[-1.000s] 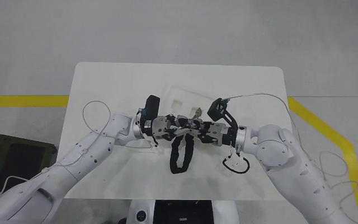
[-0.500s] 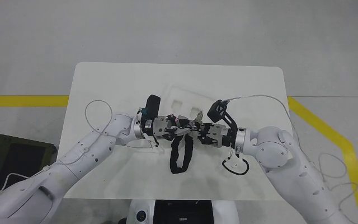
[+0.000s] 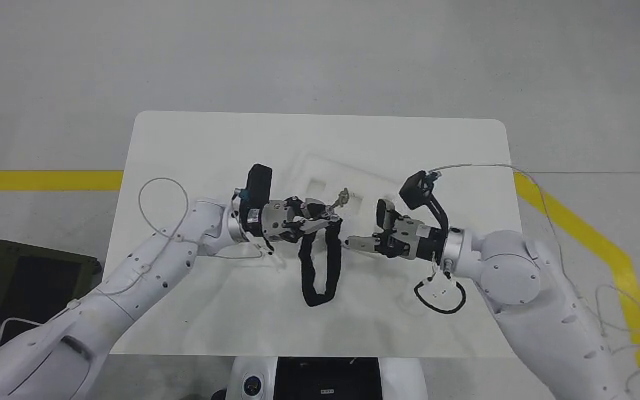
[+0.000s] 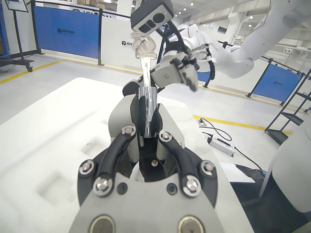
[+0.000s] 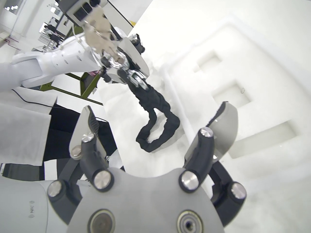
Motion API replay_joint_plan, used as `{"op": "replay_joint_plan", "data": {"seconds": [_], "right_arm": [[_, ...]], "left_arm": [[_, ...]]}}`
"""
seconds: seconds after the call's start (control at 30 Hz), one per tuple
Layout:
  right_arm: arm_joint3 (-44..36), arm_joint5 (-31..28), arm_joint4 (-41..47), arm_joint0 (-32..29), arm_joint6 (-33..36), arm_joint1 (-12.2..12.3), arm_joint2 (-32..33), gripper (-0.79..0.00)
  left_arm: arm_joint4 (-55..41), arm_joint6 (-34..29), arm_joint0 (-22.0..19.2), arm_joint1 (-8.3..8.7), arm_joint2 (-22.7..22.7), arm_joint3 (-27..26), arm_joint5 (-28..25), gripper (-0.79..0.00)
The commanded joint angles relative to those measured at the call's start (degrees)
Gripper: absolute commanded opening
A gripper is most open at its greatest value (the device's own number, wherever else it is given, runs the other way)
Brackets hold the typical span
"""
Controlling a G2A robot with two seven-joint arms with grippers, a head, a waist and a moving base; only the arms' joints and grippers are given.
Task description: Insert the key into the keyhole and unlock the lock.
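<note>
Backed away, right jaws hang released; left jaws clench chrome lock, silver key inserted.

- left arm, right arm: glossy white rounded shells; small dark holes along the left forearm.
- left gripper: grey metal palm plate. Beyond the palm plate, two pale grey fingers with black inner faces. On it, black curved links, silver slotted screws and two round recessed bearings.
- right gripper: same build, with ribbed black pads.
- left wrist camera, right wrist camera: dark boxes on black brackets, behind each palm plate.
- cables behind the palm plates: thin white loop, thin grey arc, black loop.
- small grey printed mark on the white shell beside the right palm plate.
</note>
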Motion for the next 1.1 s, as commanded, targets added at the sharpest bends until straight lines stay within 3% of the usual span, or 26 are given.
{"op": "replay_joint_plan", "data": {"seconds": [0.0,0.03,0.07,0.17,0.23,0.27,0.33,0.5,0.53,0.57,0.6,0.93,1.0,1.07], "right_arm": [[-1.20,-0.37,2.93,-1.36,-0.08,0.24,2.10,-0.557],[-1.77,-0.36,3.61,-1.94,0.09,0.36,2.91,-0.767],[-2.26,-0.20,5.09,-2.58,0.00,0.42,3.54,-0.785],[-3.36,1.77,8.47,-3.77,0.85,0.61,5.12,-0.785],[-4.48,3.52,9.18,-3.90,2.19,0.76,5.92,-0.570],[-4.94,4.49,9.36,-3.96,2.81,0.82,6.10,-0.499],[-5.53,7.27,8.73,-3.83,4.79,0.94,6.03,-0.474],[-5.10,14.57,8.25,-2.63,7.57,0.97,4.85,-0.536],[-4.99,15.65,8.14,-2.35,7.46,0.94,4.70,-0.585],[-4.84,16.37,8.35,-2.15,7.03,0.90,4.69,-0.748],[-4.78,16.90,7.86,-2.00,6.80,0.91,4.78,-0.785],[-5.10,18.12,6.73,-3.31,6.53,1.21,6.41,-0.785],[-4.93,18.46,7.06,-3.03,7.43,1.20,5.95,-0.582],[-4.56,18.99,7.53,-2.55,8.03,1.15,5.29,-0.489]], "left_arm": [[0.85,-1.26,0.58,0.12,-0.81,-0.08,0.18,-0.785],[1.54,-2.34,0.76,0.19,-1.15,-0.16,0.50,-0.785],[1.89,-3.26,1.03,0.25,-1.49,-0.26,0.89,-0.785],[3.78,-6.96,1.57,0.45,-2.48,-1.17,2.45,-0.785],[4.64,-8.94,2.11,0.57,-3.09,-2.31,3.44,-0.785],[5.20,-9.96,2.34,0.62,-3.40,-2.87,3.99,-0.785],[6.89,-12.27,2.68,0.72,-3.86,-4.22,5.05,-0.785],[10.95,-15.50,3.74,0.81,-4.91,-8.13,7.89,-0.785],[11.61,-15.71,4.06,0.80,-5.00,-8.83,8.17,-0.785],[11.88,-15.64,4.42,0.78,-5.14,-9.21,8.41,-0.785],[12.07,-15.62,4.74,0.75,-5.27,-9.42,8.58,-0.785],[12.18,-15.43,6.07,0.30,-6.77,-8.91,7.03,-0.785],[12.32,-15.65,6.19,0.23,-7.12,-8.93,6.80,-0.785],[12.56,-15.94,6.26,0.14,-7.42,-9.05,6.66,-0.785]]}}
